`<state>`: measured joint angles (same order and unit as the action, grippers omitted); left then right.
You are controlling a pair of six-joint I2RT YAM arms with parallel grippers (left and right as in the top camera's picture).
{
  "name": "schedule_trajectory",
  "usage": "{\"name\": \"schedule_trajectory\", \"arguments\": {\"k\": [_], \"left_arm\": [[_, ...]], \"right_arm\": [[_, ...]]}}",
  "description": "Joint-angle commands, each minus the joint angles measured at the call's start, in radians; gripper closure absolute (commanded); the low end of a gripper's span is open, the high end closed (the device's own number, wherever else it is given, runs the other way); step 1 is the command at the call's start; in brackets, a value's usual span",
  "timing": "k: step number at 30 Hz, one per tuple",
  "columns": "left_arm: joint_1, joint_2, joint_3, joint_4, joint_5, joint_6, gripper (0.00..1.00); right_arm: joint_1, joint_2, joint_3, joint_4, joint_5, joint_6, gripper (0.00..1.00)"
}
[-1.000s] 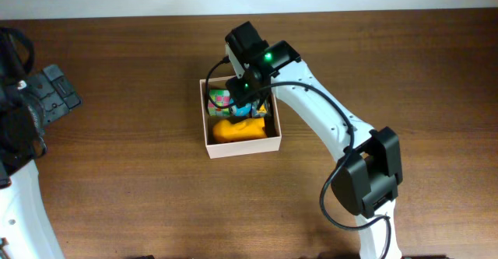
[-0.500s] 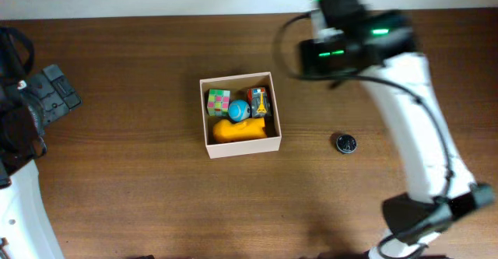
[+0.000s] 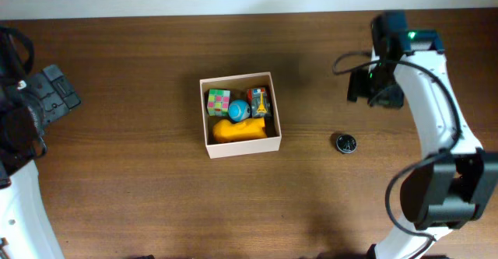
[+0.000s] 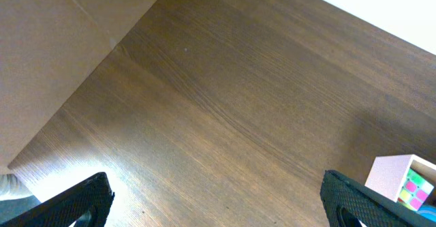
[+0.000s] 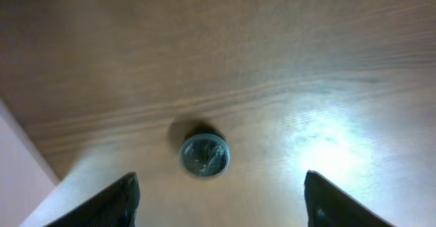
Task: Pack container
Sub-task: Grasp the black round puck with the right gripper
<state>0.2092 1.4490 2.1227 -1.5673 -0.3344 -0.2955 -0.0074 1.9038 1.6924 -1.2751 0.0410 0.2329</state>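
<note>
At the far left, the left hand (image 4: 218,203) hovered over the brown wooden desk (image 3: 132,173), its two fingers spread wide and holding nothing. Near the middle of the desk stood one square open-topped container with thin white walls (image 3: 243,146). It held four toys: one multicoloured puzzle cube (image 3: 219,101), one blue ball (image 3: 238,110), one small red-orange box (image 3: 258,101) whose print was too small to read, and one lumpy yellow toy (image 3: 239,130) along the front wall. To its right, well apart, lay one small round dark disc (image 3: 345,143). Farthest right, the right hand (image 5: 221,200) hung above that disc, fingers wide apart and empty.
</note>
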Motion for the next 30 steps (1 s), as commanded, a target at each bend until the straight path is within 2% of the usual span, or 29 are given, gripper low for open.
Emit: {"name": "schedule_trajectory", "arguments": {"k": [1, 6, 13, 14, 19, 22, 30], "left_arm": [[0.004, -0.011, 0.006, -0.001, -0.018, 0.001, 0.01], [0.004, -0.011, 0.006, -0.001, -0.018, 0.001, 0.01], [0.004, -0.011, 0.006, -0.001, -0.018, 0.001, 0.01], [0.004, -0.011, 0.006, -0.001, -0.018, 0.001, 0.01], [0.004, -0.011, 0.006, -0.001, -0.018, 0.001, 0.01], [0.004, -0.011, 0.006, -0.001, -0.018, 0.001, 0.01], [0.004, -0.011, 0.006, -0.001, -0.018, 0.001, 0.01]], "right_arm": [[-0.006, 0.016, -0.135, 0.089, -0.103, -0.046, 0.28], [-0.005, 0.016, -0.307, 0.226, -0.202, -0.060, 0.29], [-0.006, 0.016, -0.454, 0.320, -0.180, -0.032, 0.30], [-0.006, 0.016, -0.463, 0.324, -0.180, -0.032, 0.33], [-0.006, 0.016, -0.479, 0.327, -0.180, -0.029, 0.39], [-0.006, 0.016, -0.478, 0.339, -0.180, -0.029, 0.50], [0.000, -0.013, -0.371, 0.296, -0.150, -0.034, 0.53]]}}
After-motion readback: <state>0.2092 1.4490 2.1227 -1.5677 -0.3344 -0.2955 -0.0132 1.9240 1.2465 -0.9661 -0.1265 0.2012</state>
